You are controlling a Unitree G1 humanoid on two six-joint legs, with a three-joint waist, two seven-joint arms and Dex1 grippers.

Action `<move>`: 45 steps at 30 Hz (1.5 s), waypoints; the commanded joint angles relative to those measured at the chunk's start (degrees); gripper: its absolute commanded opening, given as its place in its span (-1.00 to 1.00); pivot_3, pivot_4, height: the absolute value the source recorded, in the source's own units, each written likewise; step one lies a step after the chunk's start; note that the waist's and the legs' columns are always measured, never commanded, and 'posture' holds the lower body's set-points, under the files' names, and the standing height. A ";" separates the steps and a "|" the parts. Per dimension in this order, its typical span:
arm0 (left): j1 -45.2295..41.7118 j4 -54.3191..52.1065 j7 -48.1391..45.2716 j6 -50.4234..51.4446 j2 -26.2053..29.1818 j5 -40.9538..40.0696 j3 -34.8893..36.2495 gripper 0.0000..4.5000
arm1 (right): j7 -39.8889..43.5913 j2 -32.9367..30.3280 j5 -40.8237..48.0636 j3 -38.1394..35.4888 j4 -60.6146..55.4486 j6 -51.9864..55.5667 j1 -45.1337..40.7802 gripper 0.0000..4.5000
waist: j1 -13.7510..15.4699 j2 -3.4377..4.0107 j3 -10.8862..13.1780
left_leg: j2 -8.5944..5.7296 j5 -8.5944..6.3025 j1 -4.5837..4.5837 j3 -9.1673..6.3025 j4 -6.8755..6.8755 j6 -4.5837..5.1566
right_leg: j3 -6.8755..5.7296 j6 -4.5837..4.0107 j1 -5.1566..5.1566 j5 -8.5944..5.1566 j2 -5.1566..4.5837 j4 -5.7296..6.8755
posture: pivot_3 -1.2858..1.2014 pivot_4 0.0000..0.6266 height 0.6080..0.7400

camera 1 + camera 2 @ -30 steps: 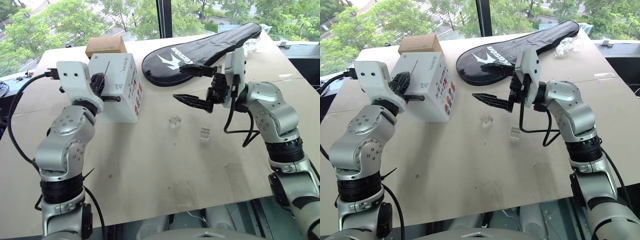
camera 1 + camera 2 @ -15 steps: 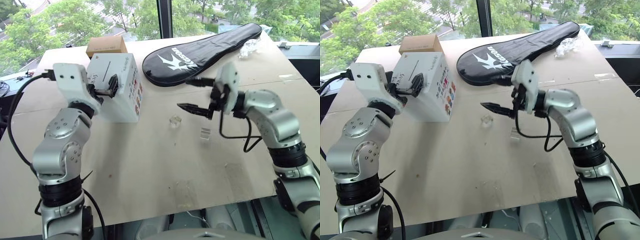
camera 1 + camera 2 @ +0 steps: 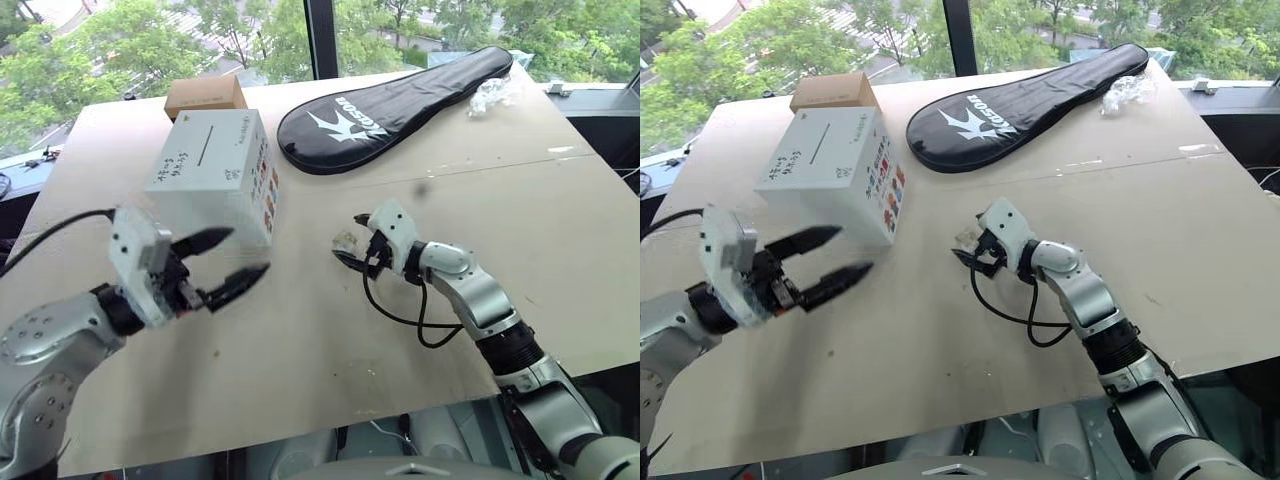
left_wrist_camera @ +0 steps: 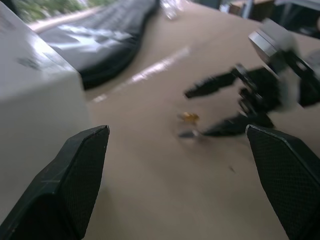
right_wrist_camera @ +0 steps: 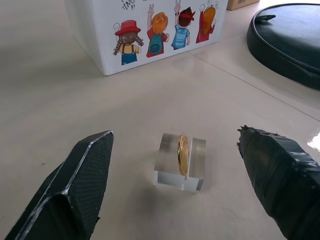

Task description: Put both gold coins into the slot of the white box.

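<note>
One coin (image 5: 183, 154) stands on edge in a clear block on the table, framed between the right gripper's (image 3: 350, 243) wide-spread fingers but not yet gripped. The left gripper (image 3: 232, 262) hangs wide and empty near the box (image 3: 213, 170). I see no second coin; I'd guess it's slotted.

bare tan tabletop (image 3: 330, 330) lies open between the two grippers. the right gripper (image 5: 175, 185), fingers spread, has one gold coin standing in a clear block (image 5: 181, 161) between them with free tabletop on either side. the white cube-like carton box (image 3: 215, 175) stands just beyond the wide-open left gripper (image 3: 232, 262). farther back lie the black racket cover (image 3: 390, 100) and the small brown cardboard box (image 3: 204, 95).
</note>
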 commanded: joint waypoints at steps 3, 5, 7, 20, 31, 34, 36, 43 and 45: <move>2.59 -1.85 -1.63 -1.11 1.65 1.06 1.21 1.00 | -1.17 2.50 -1.25 -0.83 1.49 -1.98 -1.82 0.54 | -0.10 0.00 0.00 | 0.04 0.00 0.02 0.01 -0.01 -0.01 | 0.01 -0.04 0.00 0.03 0.04 0.00 | 0.03 -0.52 1.00; 2.99 -2.01 -1.42 -1.16 1.78 1.29 1.11 1.00 | -0.83 2.60 -1.37 -0.80 1.40 -1.59 -1.71 0.17 | -0.16 0.00 0.00 | 0.06 0.00 0.02 0.03 -0.02 -0.01 | 0.02 -0.04 -0.01 0.03 0.05 -0.01 | 0.03 -0.52 1.00; 3.28 -2.15 -1.60 -1.24 1.94 1.44 0.97 1.00 | -0.67 2.64 -1.40 -0.82 1.23 -1.31 -1.48 -0.20 | -0.19 0.00 0.00 | 0.07 0.00 0.02 0.03 -0.03 -0.01 | 0.03 -0.05 -0.01 0.03 0.06 -0.02 | 0.03 -0.52 1.00; 1.57 -1.30 0.20 -2.81 -1.33 -0.74 1.07 1.00 | 0.54 5.43 4.79 -5.56 -1.48 2.93 -1.57 -0.97 | -0.16 0.01 0.00 | 0.08 0.00 0.03 0.05 -0.04 -0.01 | 0.04 -0.05 -0.01 0.03 0.06 -0.03 | 0.03 -0.52 1.00; -2.26 1.08 15.23 -5.42 -23.35 -25.13 -3.09 1.00 | -3.27 13.98 35.30 -21.33 -13.28 29.07 -5.82 -0.97 | -0.19 0.00 -0.02 | 0.10 0.00 0.03 0.02 0.01 -0.01 | 0.02 -0.05 0.01 0.06 0.05 0.00 | 0.03 -0.52 1.00; -4.87 1.35 18.80 -8.12 -28.50 -30.72 -4.88 1.00 | -5.98 16.20 44.13 -25.17 -14.64 34.73 -7.30 -0.97 | -0.12 -0.01 -0.02 | 0.11 0.00 0.04 0.04 0.06 -0.02 | 0.04 -0.08 0.01 0.10 0.08 0.02 | 0.03 -0.52 1.00; -6.81 0.49 21.32 -10.52 -32.99 -34.81 -7.01 1.00 | -7.38 17.02 48.97 -26.61 -15.32 37.40 -7.92 -0.97 | -0.09 -0.02 -0.04 | 0.11 0.00 0.03 0.04 0.09 -0.02 | 0.04 -0.06 0.01 0.13 0.08 0.02 | 0.03 -0.52 1.00; -6.37 -2.06 23.39 -13.06 -39.93 -39.63 -14.59 0.89 | -10.58 16.70 60.67 -26.96 -17.60 42.98 -8.34 -0.99 | -0.29 -0.05 -0.08 | 0.12 0.00 0.03 0.17 0.13 -0.01 | 0.17 -0.02 0.01 0.16 0.09 0.01 | 0.03 -0.52 1.00; -6.44 -1.79 23.41 -13.42 -39.75 -39.60 -15.53 0.59 | -11.31 16.48 62.17 -26.43 -17.68 43.16 -8.41 -1.00 | -0.27 -0.04 -0.08 | 0.13 0.00 0.04 0.17 0.13 -0.01 | 0.16 -0.02 0.01 0.16 0.11 0.02 | 0.03 -0.52 1.00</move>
